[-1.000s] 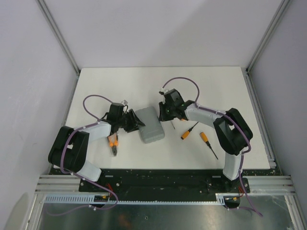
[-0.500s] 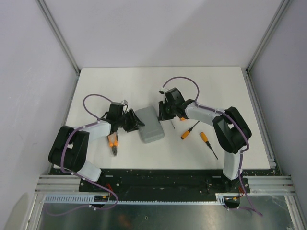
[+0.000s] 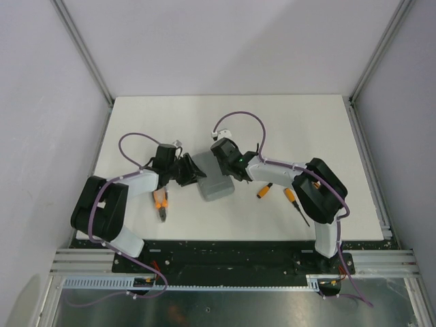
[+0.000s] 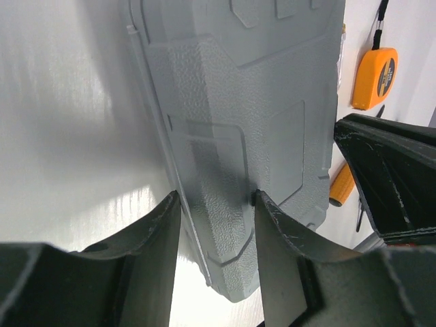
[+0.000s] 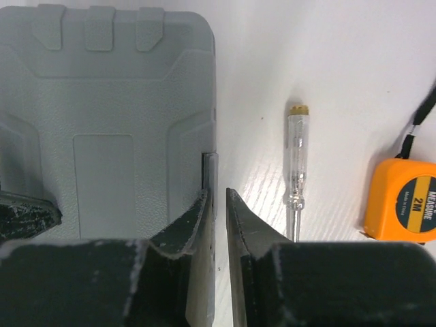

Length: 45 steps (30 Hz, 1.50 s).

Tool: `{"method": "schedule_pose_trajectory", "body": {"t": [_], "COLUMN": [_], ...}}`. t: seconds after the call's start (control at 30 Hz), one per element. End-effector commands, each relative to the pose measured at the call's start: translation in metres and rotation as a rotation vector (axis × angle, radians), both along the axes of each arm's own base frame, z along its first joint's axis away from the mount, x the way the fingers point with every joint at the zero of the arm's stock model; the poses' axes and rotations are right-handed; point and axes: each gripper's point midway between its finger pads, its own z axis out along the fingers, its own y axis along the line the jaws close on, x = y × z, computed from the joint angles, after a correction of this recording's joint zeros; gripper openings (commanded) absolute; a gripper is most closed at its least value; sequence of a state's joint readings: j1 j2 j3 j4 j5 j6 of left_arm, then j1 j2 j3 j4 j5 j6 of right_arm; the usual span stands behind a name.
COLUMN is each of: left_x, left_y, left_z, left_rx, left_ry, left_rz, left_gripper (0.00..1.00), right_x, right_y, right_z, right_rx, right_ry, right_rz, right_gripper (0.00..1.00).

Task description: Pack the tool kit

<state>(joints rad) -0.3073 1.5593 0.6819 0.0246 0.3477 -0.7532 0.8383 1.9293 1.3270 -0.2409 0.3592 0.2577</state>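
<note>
The tool kit's grey case lies closed in the middle of the table. My left gripper is shut on its left corner, which sits between the two fingers. My right gripper hangs over the case's right edge. Its fingers stand a narrow slit apart beside a small tab on the case's rim, with nothing between them. Loose tools lie around: orange pliers, two orange-handled screwdrivers, a clear tester screwdriver and an orange tape measure.
The tape measure also shows beyond the case in the left wrist view, hidden under the right arm from above. Grey walls and metal frame posts close in the table. The arms' bases sit on the rail at the near edge.
The right arm has swung left from beside the case to over its right edge, and its jaws have narrowed. The left gripper keeps its hold on the case.
</note>
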Motion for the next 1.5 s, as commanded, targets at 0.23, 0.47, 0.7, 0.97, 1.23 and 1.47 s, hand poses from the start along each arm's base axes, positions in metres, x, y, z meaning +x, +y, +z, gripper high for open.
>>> {"method": "schedule_pose_trajectory", "body": {"t": [0.23,0.47,0.7,0.97,1.23,1.47], "left_x": [-0.091,-0.093,-0.087,-0.047,-0.033,-0.022], "left_y": [0.055,0.056,0.052,0.040,0.038,0.039], "left_z": [-0.086,-0.089,-0.083,-0.042,-0.036,-0.037], "left_rx": [0.286,0.282,0.273,0.240,0.254,0.285], "left_ry": [0.399,0.418,0.384,0.202,0.154,0.133], "left_rz": [-0.006,0.003,-0.022,-0.048,-0.080,-0.096], "left_gripper": [0.00,0.00,0.00,0.24,0.41,0.44], "right_x": [0.013,0.025,0.033,0.043,0.015,0.003], "right_y": [-0.113,-0.125,-0.116,-0.078,-0.016,0.014], "right_z": [-0.037,-0.025,0.013,0.075,0.048,0.026], "right_rx": [-0.355,-0.345,-0.270,-0.005,0.237,0.353], "right_ry": [0.021,0.005,-0.071,-0.105,0.112,0.211], "right_rz": [-0.267,-0.299,-0.278,-0.160,0.108,0.182], "right_gripper": [0.15,0.15,0.15,0.27,0.38,0.40]}}
